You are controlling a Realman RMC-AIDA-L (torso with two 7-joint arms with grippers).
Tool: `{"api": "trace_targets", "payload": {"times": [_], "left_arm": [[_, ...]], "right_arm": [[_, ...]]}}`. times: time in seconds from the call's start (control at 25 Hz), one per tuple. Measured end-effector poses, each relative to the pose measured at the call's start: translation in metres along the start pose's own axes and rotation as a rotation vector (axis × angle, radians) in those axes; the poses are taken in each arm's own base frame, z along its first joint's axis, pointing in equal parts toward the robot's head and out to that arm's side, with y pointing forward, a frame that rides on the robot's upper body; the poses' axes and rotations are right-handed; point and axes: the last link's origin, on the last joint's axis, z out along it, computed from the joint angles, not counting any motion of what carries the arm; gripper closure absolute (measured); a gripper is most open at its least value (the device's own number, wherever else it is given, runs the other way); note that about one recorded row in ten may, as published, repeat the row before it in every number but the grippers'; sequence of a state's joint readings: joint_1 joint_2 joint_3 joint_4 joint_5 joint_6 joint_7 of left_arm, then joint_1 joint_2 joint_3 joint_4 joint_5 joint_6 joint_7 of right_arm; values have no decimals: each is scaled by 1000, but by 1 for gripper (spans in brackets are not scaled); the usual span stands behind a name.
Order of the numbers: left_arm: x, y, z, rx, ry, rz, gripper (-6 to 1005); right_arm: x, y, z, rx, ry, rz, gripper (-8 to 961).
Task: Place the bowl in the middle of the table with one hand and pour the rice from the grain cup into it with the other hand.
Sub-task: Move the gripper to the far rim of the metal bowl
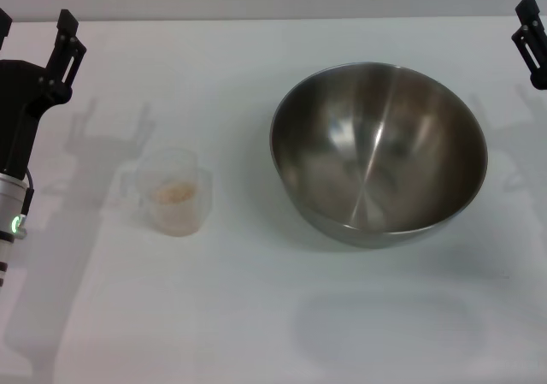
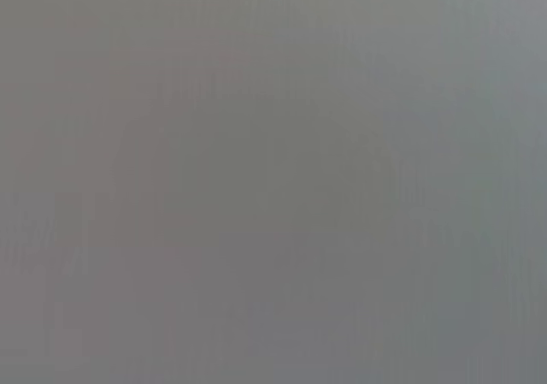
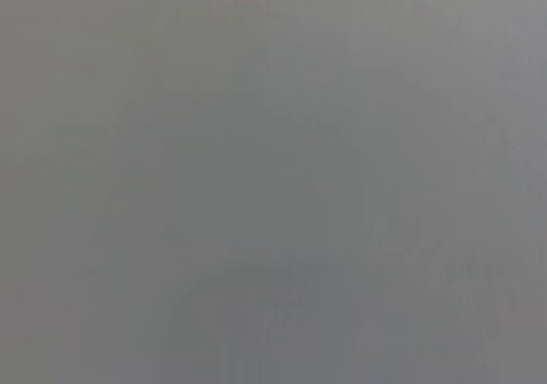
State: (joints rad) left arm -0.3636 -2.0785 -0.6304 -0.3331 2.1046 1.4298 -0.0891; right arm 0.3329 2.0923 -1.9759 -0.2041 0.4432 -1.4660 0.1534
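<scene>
The bowl [image 1: 380, 153] is a large shiny steel one, standing upright and empty on the white table [image 1: 248, 316], right of the middle. The grain cup [image 1: 175, 192] is small and clear, and stands left of the middle with a little rice [image 1: 173, 193] in its bottom. My left gripper [image 1: 32, 29] is at the far left, above and behind the cup and well apart from it, open and empty. My right gripper [image 1: 532, 38] shows only partly at the far right edge, behind the bowl and apart from it. Both wrist views show only plain grey.
Shadows of the arms fall on the table at left and right. A faint rectangular reflection lies on the table near the front edge, below the bowl. Nothing else stands on the table.
</scene>
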Motion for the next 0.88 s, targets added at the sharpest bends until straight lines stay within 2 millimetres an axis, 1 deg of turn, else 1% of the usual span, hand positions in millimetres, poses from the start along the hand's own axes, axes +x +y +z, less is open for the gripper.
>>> {"api": "trace_targets", "payload": {"times": [0.64,0.88], "left_arm": [[0,1,1,-1,1,-1,183],[0,0,1,-1,1,-1,183]], "right_arm": [[-1,1,4,-12,-6,-3,203],[-1,0,13,-23,-1,2,204]]}}
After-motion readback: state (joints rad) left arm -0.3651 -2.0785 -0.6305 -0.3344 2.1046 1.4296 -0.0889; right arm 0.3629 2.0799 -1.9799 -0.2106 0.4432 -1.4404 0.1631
